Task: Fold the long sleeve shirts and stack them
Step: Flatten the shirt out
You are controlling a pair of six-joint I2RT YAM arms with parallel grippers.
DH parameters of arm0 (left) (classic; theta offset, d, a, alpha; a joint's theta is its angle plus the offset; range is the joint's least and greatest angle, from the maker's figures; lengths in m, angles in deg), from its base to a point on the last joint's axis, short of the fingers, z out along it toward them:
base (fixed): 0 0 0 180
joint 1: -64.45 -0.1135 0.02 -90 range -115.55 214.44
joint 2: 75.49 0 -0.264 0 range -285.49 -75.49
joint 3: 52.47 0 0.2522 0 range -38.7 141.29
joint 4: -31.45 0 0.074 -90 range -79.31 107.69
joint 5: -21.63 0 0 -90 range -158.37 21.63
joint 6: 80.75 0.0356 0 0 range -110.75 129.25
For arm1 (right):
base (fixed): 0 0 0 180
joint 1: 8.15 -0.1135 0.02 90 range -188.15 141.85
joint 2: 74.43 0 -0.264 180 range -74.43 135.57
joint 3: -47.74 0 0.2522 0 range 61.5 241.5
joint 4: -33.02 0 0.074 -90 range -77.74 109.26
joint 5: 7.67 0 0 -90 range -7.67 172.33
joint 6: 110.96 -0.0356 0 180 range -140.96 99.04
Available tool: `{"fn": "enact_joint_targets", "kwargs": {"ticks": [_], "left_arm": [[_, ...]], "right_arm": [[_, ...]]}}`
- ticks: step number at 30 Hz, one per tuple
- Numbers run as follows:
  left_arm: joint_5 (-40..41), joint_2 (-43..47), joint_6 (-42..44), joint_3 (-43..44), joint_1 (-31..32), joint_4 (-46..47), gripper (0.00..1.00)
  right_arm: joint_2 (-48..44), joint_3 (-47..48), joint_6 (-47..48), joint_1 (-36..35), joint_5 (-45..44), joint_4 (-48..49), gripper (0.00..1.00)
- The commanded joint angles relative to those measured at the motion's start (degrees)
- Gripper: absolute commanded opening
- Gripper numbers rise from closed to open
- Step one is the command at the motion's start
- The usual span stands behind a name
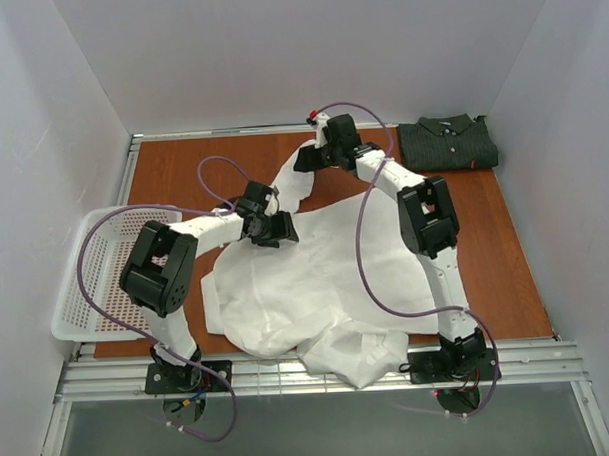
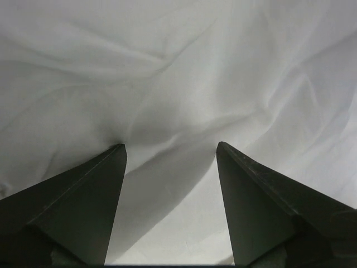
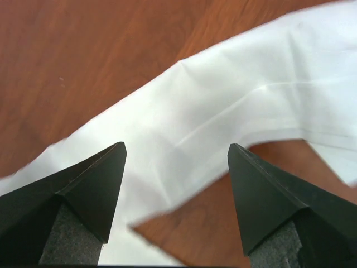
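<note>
Top view: white shirt lies spread & rumpled across mid bench, its near part spilling over the front edge btw the two arm bases. One sleeve runs off twd the far edge. Dark shirt sits folded in the far R corner, collar showing, small red tag at its near edge, well apart from the white one. White mesh basket sits at the L edge of the bench, beside the L arm. L pincer is low over the upper L part of the white shirt. R pincer is at the far end of the sleeve. Jaw gaps hard to read from here.

L wrist view: L pincer stands wide, nothing clamped. Wrinkled white shirt fills the whole view. Tip on the view's left looks pressed into the cloth.

R wrist view: R pincer also wide, holding nothing. Sleeve crosses diagonally under the gap, over the brown bench.
</note>
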Motion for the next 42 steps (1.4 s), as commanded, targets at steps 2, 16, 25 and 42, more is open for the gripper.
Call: {"fn": "enact_joint_targets", "kwargs": {"ticks": [2,16,25,42], "left_arm": [[6.8,-8.4,0.1,7.6,-5.0,-4.3,0.64],[7.7,3.2,3.1,12.3,-5.6,-6.1,0.74],[10.3,8.1,1.1,-1.4,-5.6,-4.2,0.69],[-2.3,11.6,-10.2,-16.1,15.3,0.2,0.68]], "right_arm": [[-19.1,-7.5,5.1,1.6,-6.1,4.1,0.70],[-54.8,-50.1,-1.3,5.1,-20.2,-2.2,0.70],[-59.3,-68.5,-4.7,4.0,-13.4,-2.0,0.65],[-66.6,-73.1,-4.6,3.6,-15.5,-5.0,0.65]]}}
